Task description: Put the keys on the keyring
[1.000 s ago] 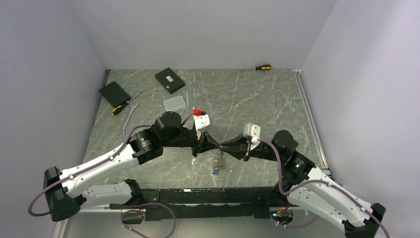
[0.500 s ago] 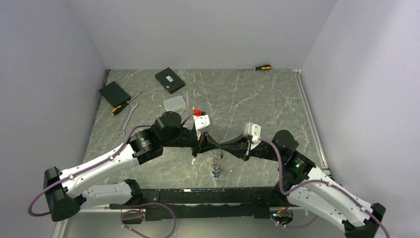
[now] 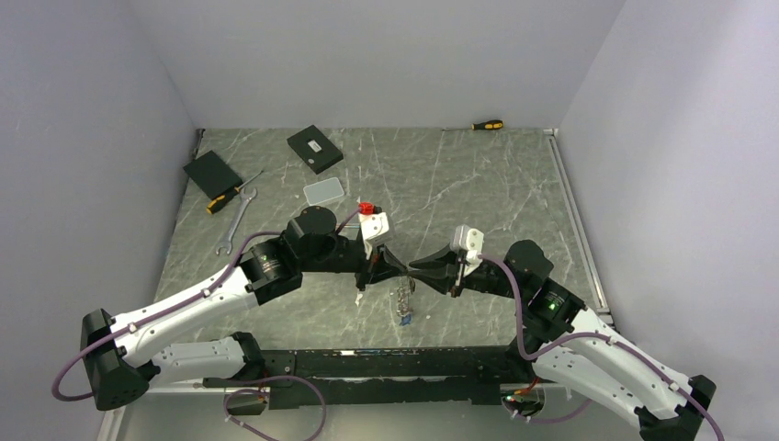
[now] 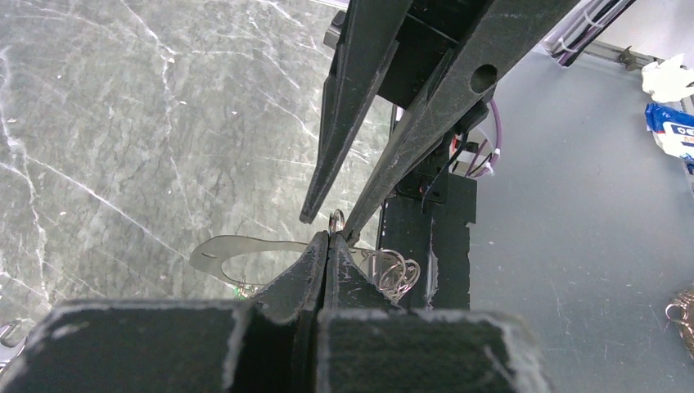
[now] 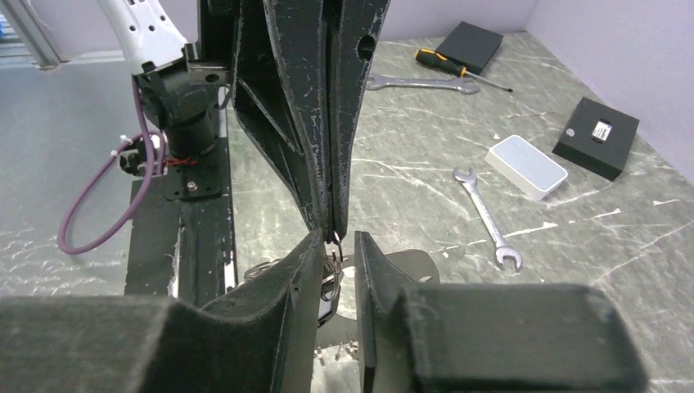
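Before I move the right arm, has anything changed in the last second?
Barely. The right gripper edged a touch toward the left gripper then back, and the keys hanging below them swayed slightly. Nothing was grabbed or released. The left gripper stays shut on the keyring; the wrench lies unmoved.

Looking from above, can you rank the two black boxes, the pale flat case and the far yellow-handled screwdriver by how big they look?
1. Left black box and middle black box: too alike to rank.
2. Pale flat case.
3. Far screwdriver, smallest, though it lies farthest from the camera.
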Robot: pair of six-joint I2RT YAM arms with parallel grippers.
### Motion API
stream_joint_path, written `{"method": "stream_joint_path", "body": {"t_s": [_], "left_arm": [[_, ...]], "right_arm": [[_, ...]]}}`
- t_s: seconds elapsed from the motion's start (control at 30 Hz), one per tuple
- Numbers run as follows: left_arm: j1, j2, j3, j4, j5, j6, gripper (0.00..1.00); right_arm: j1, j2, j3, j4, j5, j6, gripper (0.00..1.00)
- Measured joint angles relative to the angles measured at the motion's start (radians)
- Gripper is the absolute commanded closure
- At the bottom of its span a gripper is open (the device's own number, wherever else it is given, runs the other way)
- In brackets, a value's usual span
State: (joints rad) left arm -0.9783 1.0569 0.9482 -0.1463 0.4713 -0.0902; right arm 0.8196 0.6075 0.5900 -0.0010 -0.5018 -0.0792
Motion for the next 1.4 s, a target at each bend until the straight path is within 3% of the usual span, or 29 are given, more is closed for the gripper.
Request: {"method": "stream_joint_path", "body": {"t_s": [0.37, 0.63, 0.87, 1.1, 1.17, 1.27, 1.33, 1.37, 1.4], "left_arm": [[0.000, -0.002, -0.002, 0.002, 0.002, 0.000, 1.00], [0.002, -0.008, -0.012, 0.007, 0.002, 0.000, 1.00], [0.003, -0.008, -0.012, 0.007, 0.002, 0.000, 1.00], [0.003, -0.008, -0.012, 0.004, 0.002, 0.000, 0.99], [0.003, -0.008, -0.013, 0.001, 0.002, 0.000, 0.86], [0.003, -0.008, -0.012, 0.005, -0.005, 0.003, 0.47], [0.002, -0.009, -0.012, 0.011, -0.018, -0.006, 0.09], [0.002, -0.010, -0.012, 0.011, -0.025, -0.008, 0.01], [0.002, -0.010, -0.012, 0.013, -0.030, -0.012, 0.01]], "right_arm": [[0.000, -0.001, 0.000, -0.007, 0.050, 0.002, 0.65], [0.002, 0.011, 0.000, -0.024, 0.056, 0.005, 0.80], [0.004, 0.013, 0.000, -0.026, 0.028, 0.005, 1.00], [0.003, 0.013, 0.000, -0.034, 0.003, 0.004, 1.00], [0.002, 0.013, 0.005, -0.044, 0.002, 0.005, 1.00], [0.002, 0.015, 0.021, -0.071, 0.014, 0.012, 1.00], [0.002, 0.019, 0.028, -0.103, 0.047, 0.024, 1.00], [0.002, 0.025, 0.034, -0.121, 0.064, 0.031, 1.00], [0.002, 0.035, 0.042, -0.139, 0.086, 0.038, 1.00]]}}
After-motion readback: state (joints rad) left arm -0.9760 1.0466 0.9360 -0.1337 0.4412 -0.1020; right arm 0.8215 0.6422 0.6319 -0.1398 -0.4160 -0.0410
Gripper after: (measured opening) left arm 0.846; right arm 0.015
